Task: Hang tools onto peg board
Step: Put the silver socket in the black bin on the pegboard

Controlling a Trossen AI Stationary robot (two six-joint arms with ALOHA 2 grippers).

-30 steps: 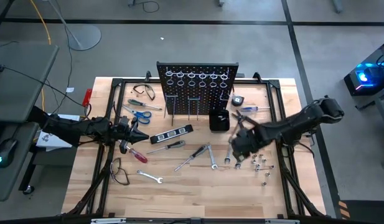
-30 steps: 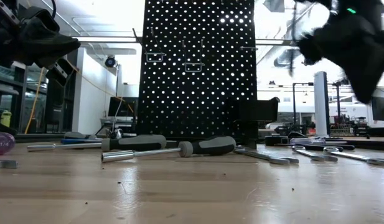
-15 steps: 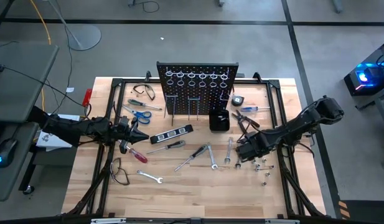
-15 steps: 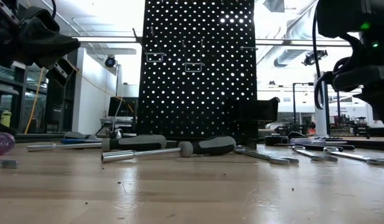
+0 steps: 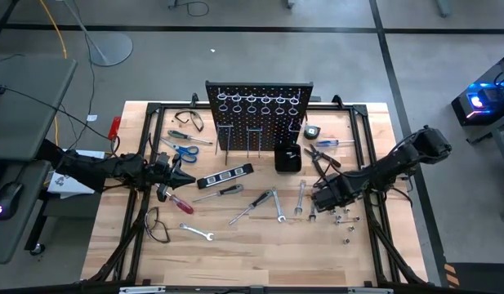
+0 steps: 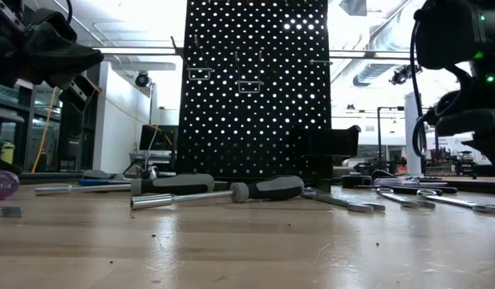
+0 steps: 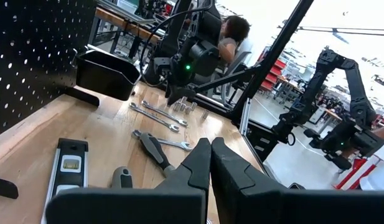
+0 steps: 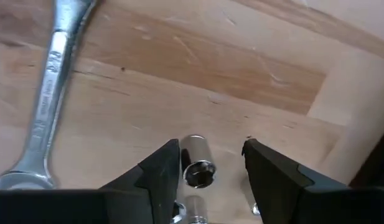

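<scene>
The peg board [image 5: 259, 114] stands upright at the table's [image 5: 260, 253] far edge. In front of it lie the tools: screwdrivers [image 5: 219, 193], wrenches [image 5: 278, 207] and, to its left, scissors [image 5: 184, 149]. The right gripper [image 5: 315, 206] hangs low in front of the board and to its right, fingers apart around a small silver socket [image 8: 198, 168] beside a wrench [image 8: 47, 106]. The left gripper [image 5: 189, 180] waits left of the board, fingers pressed together, empty.

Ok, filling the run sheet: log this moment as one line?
right gripper: open, straddling silver socket on table | left gripper: shut, waiting at left edge | wrench: lying beside
</scene>
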